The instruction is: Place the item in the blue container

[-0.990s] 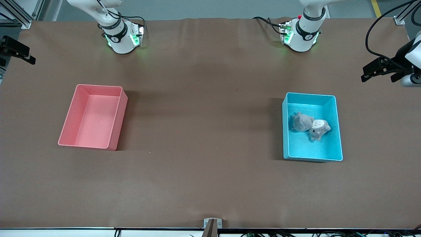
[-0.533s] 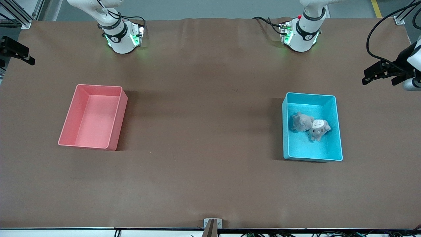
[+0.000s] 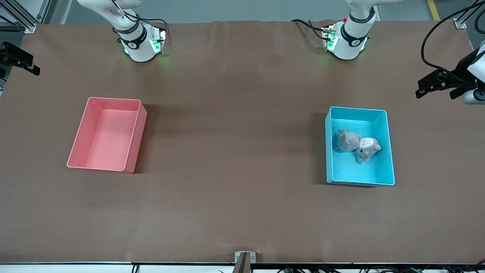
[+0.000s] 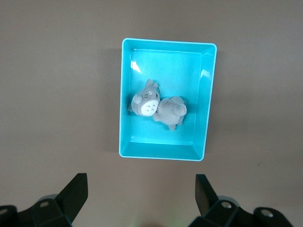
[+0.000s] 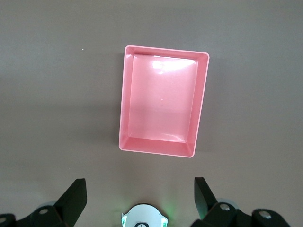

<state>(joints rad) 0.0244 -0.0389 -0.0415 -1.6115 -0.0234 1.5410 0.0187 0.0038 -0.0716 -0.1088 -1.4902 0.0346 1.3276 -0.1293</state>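
two grey plush toys (image 3: 357,145) lay in the blue container (image 3: 390,167) while the left gripper (image 3: 435,81) and right gripper (image 3: 17,58) hovered over opposite tabletop (image 3: 235,159) edges, fingers spread wide, empty.

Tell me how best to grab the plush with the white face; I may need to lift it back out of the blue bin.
Grip the white-faced plush across its round body, coming straight down from above: the blue bin has upright walls that block any sideways approach. Close on the sides clear of the grey plush that touches it. It lies near the bin's side wall, but open fingers should probably fit.
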